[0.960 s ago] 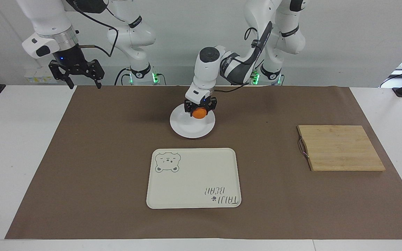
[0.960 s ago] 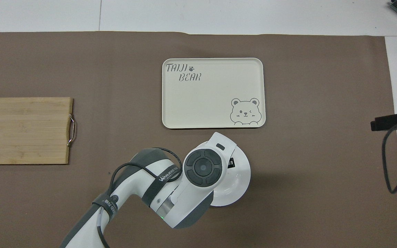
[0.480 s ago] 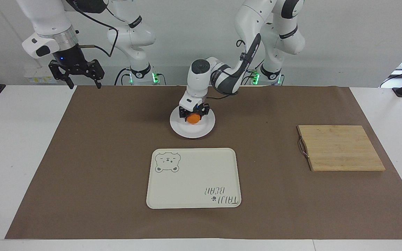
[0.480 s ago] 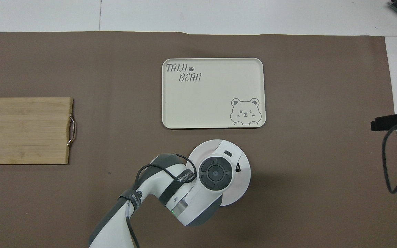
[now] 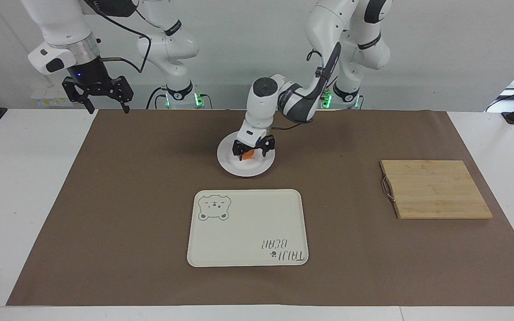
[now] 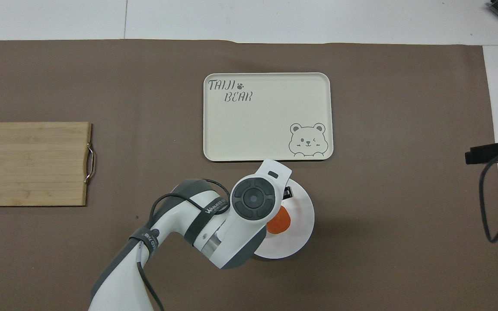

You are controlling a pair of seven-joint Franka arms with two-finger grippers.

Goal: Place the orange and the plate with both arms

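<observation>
I see the orange sitting in the well of the white plate, which lies on the brown mat at the robots' end of the cream tray. The left gripper hangs just over the fruit with its fingers spread to either side of it and, as far as I can judge, no longer pinching it. In the overhead view the orange peeks out from under the wrist, toward the right arm's side of the plate.

What matters next, I reckon, is that the plate sits between the two arms and the tray lies straight ahead of it, farther from the robots. The right gripper waits raised over the mat's side at its own end of the table, fingers apart and holding nothing.

The tray reads "TAIJI BEAR" beside a bear drawing. A bamboo cutting board with a metal handle lies toward the left arm's end.
</observation>
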